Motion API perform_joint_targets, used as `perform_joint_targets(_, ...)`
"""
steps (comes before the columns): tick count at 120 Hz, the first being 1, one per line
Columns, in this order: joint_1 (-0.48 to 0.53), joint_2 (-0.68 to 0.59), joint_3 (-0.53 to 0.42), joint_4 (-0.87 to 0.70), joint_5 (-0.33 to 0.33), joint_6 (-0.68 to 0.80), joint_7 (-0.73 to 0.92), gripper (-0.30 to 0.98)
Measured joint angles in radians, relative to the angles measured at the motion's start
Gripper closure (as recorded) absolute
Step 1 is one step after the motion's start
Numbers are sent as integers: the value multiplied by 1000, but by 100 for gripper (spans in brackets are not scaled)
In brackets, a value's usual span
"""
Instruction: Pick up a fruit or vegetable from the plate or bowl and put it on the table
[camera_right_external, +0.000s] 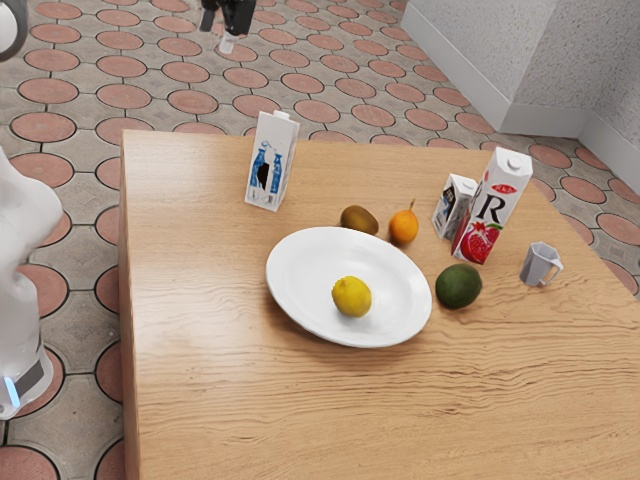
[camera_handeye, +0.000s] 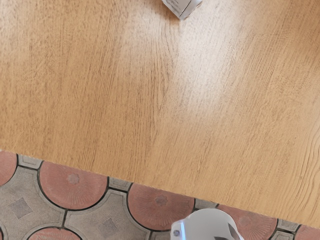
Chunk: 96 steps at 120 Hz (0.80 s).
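Observation:
High at the top edge of the exterior view is my gripper (camera_right_external: 228, 24), up in the air and well apart from the plate and the fruit. A yellow lemon (camera_right_external: 352, 297) lies on the white plate (camera_right_external: 300, 267), a little off its middle. Outside the plate, on the wooden table (camera_right_external: 200, 300), are a brown kiwi (camera_right_external: 359, 220), an orange fruit (camera_right_external: 403, 227) with a small stem and a dark green avocado (camera_right_external: 458, 286).
A blue-and-white carton (camera_right_external: 268, 165) stands beyond the plate. Toward the exterior view's right are a small carton (camera_right_external: 453, 207), a tall red-and-white carton (camera_right_external: 491, 208) and a grey mug (camera_right_external: 539, 264). The wrist view has a carton corner (camera_handeye: 183, 6) and the arm's base (camera_handeye: 207, 226).

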<state>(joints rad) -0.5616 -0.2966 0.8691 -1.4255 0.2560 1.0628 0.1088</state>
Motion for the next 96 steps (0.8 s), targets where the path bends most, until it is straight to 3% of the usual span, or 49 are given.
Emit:
perform_joint_targets(13,-5,-3,10,-16,26,205,38,2)
perform_joint_targets(28,-4,-3,23,-6,33,337,77,2)
perform_joint_targets(36,-8,-10,-92,131,75,355,105,1)
perform_joint_targets(41,-10,15,-161,133,89,358,122,2)
perform_joint_targets(51,-5,197,-142,42,9,363,154,2)
perform_joint_targets(59,-22,254,-142,28,-38,365,178,2)
perform_joint_targets(62,3,260,-177,26,-51,366,188,2)
perform_joint_targets(64,65,261,-244,25,-61,366,195,2)
perform_joint_targets(68,284,262,-470,24,-78,366,208,2)
perform_joint_targets(70,291,265,-483,25,-84,367,214,2)
perform_joint_targets(73,134,268,-339,26,-91,372,221,2)
perform_joint_targets(77,-234,274,15,31,-99,380,229,2)
perform_joint_targets(81,-455,279,231,30,-104,388,236,2)
perform_joint_targets(89,-857,163,506,18,-43,398,238,2)
perform_joint_targets(96,-1029,112,608,4,21,403,233,2)
